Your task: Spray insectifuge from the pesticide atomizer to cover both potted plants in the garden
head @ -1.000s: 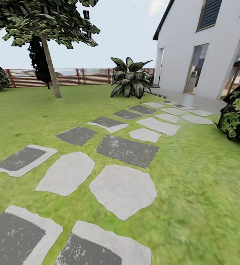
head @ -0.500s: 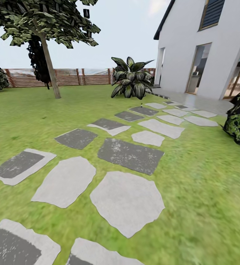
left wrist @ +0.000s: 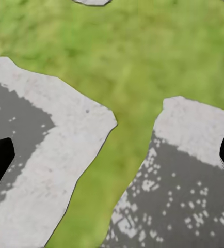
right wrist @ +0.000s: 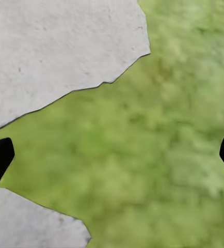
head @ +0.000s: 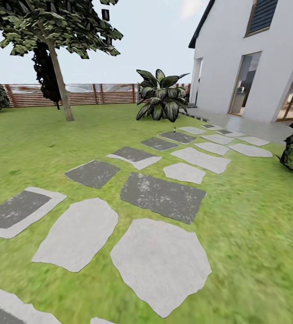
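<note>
grey stepping stones (head: 162,195) cross lawn (head: 254,216); tiny atomizer (head: 174,129) indistinct; both pincers spread, tips cropped.

Lawn (head: 254,234) under me w/ stepping stones (head: 162,263) set flat in it, pale & dark grey mixed, running twd the paved strip (head: 250,125) by the house. Tiny dark object on a far stone, can't ID.

No text, label, brand, number or sign can be read anywhere: the stepping stones (head: 162,195), the wooden fence (head: 96,93) and the white house wall (head: 223,67) all carry no writing.
</note>
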